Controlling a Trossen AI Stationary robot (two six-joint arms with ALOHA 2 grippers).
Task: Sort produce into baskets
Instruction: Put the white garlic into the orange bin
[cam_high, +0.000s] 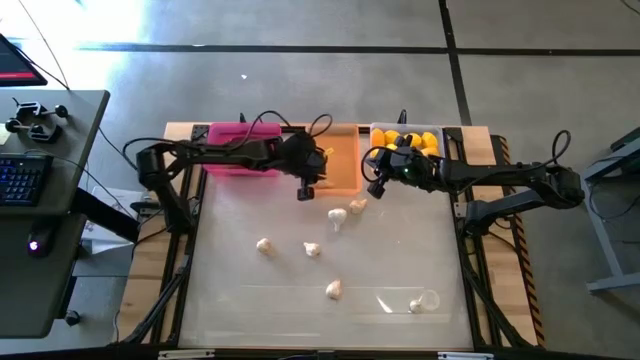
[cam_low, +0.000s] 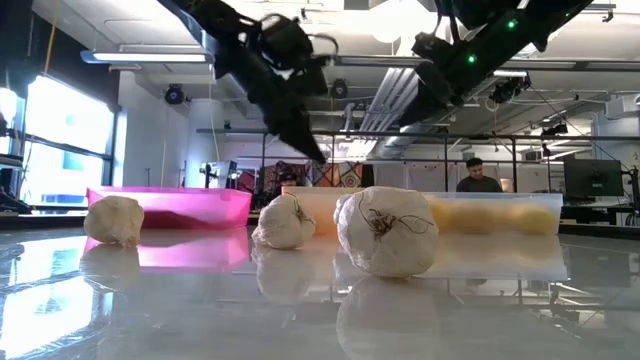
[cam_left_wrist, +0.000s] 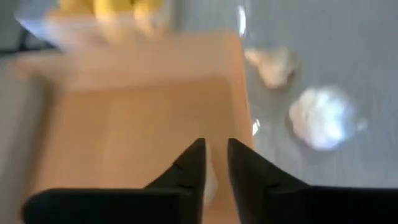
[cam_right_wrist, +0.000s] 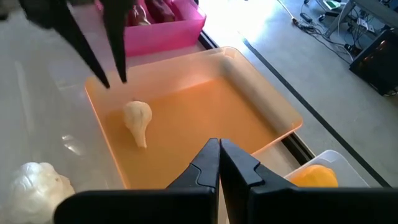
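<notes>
Three baskets stand in a row at the table's far edge: magenta-pink (cam_high: 240, 135) with dark red chilies (cam_right_wrist: 152, 12), orange (cam_high: 343, 165), and clear (cam_high: 440, 133) with yellow lemons (cam_high: 410, 140). One garlic bulb (cam_right_wrist: 137, 118) lies on the orange basket's floor. My left gripper (cam_right_wrist: 114, 81) hovers just above it, narrowly open and empty, as the left wrist view (cam_left_wrist: 215, 144) also shows. My right gripper (cam_right_wrist: 219, 144) is shut and empty over the orange basket's near right corner. Several garlic bulbs (cam_high: 337, 214) (cam_high: 265, 245) (cam_high: 334, 290) lie on the table.
A clear plastic scrap (cam_high: 428, 300) lies near the front right, with a garlic bulb (cam_high: 416, 306) beside it. Two bulbs (cam_high: 357, 205) lie close to the orange basket's near edge. A person (cam_low: 478, 175) sits in the room beyond the table.
</notes>
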